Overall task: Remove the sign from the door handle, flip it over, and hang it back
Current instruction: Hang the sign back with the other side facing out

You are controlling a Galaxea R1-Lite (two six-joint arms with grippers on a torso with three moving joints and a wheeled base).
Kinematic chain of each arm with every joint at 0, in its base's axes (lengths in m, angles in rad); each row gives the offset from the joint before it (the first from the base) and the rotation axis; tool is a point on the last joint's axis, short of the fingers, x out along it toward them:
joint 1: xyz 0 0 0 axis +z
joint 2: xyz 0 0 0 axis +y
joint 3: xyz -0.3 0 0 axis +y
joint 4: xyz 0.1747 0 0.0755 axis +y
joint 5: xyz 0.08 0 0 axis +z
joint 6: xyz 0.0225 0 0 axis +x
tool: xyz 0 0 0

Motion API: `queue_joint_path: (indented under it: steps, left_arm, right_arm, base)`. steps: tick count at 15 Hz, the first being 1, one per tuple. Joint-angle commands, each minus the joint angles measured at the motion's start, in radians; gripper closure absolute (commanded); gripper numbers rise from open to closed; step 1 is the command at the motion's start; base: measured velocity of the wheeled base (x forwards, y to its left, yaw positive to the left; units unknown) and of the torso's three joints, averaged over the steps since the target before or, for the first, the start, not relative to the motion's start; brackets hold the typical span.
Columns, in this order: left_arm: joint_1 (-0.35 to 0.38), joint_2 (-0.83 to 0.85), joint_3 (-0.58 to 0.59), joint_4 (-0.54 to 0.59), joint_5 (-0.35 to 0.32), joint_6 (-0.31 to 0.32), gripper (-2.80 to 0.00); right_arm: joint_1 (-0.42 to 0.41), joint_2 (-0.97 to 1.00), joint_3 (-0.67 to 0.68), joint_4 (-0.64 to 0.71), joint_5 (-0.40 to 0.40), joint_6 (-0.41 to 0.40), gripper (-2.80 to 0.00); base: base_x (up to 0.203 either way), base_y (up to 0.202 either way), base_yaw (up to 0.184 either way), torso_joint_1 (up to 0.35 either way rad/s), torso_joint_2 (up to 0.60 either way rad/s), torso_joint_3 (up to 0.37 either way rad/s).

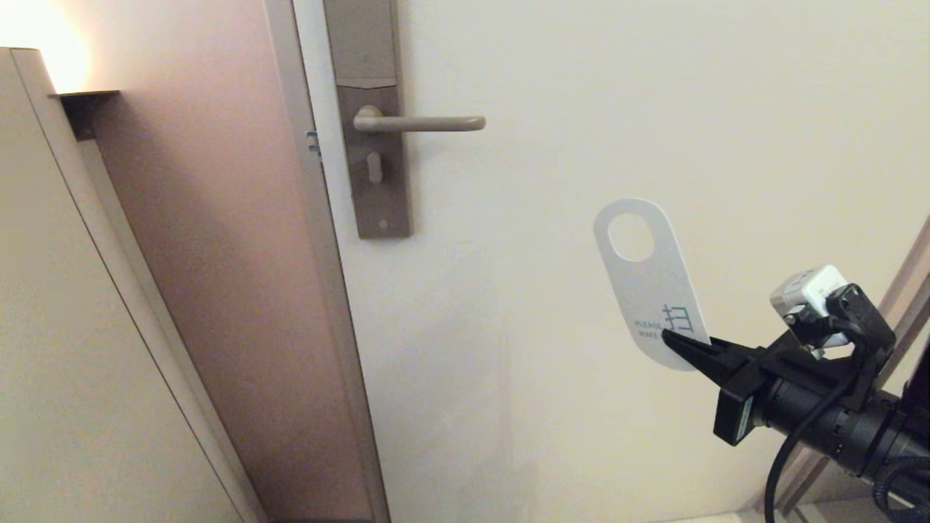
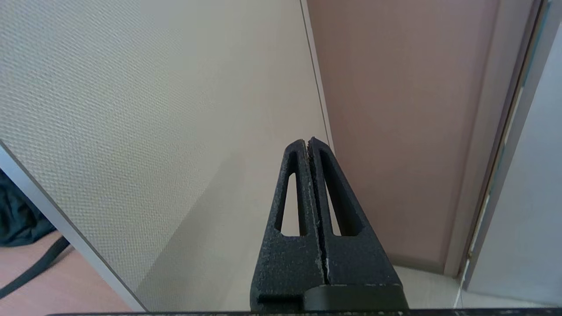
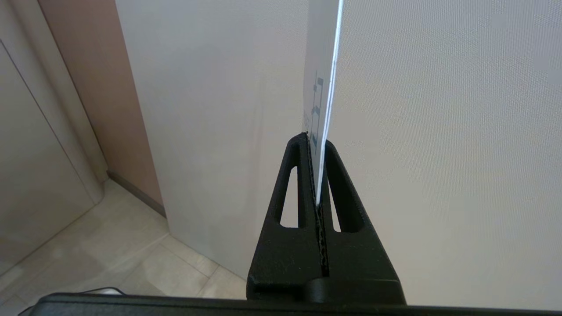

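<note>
The sign (image 1: 649,280) is off the door handle (image 1: 421,123) and hangs in the air well to the lower right of it, white side with teal "PLEASE MAKE" lettering toward me, oval hole at its upper end. My right gripper (image 1: 670,338) is shut on the sign's lower end and holds it tilted in front of the door. In the right wrist view the sign (image 3: 322,79) shows edge-on between the shut fingers (image 3: 293,175). The handle sits bare on its tall brown-grey plate (image 1: 372,145). My left gripper (image 2: 307,142) is shut and empty, out of the head view.
The cream door (image 1: 581,109) fills the middle and right. A brown door frame (image 1: 240,276) and a beige wall panel (image 1: 73,363) stand to the left. A lit lamp glow (image 1: 43,36) is at the top left. Tiled floor (image 3: 109,245) shows below.
</note>
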Motion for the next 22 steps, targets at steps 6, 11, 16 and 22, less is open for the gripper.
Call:
queue_joint_path:
  steps: [6, 11, 16, 22]
  left_arm:
    - [0.0, 0.004, -0.001, 0.038, -0.014, -0.038, 0.0]
    - [0.0, 0.004, 0.0, 0.073, -0.169, -0.036, 0.0]
    - [0.0, 0.004, 0.0, 0.164, -0.277, -0.04, 0.0]
    - [0.0, 0.004, 0.0, 0.207, -0.265, -0.119, 0.0]
  right_arm:
    - [0.0, -0.005, 0.006, -0.006, 0.0, -0.001, 0.0]
    - [0.001, 0.011, 0.064, -0.093, 0.0, -0.004, 0.0]
    - [0.0, 0.013, 0.068, -0.105, 0.0, -0.004, 0.0]
    - [0.002, 0.015, 0.066, -0.105, 0.0, -0.004, 0.0]
  base:
    - [0.0, 0.0, 0.0, 0.0, 0.0, 0.0]
    - [0.0, 0.0, 0.0, 0.0, 0.0, 0.0]
    - [0.0, 0.0, 0.0, 0.0, 0.0, 0.0]
    - [0.0, 0.0, 0.0, 0.0, 0.0, 0.0]
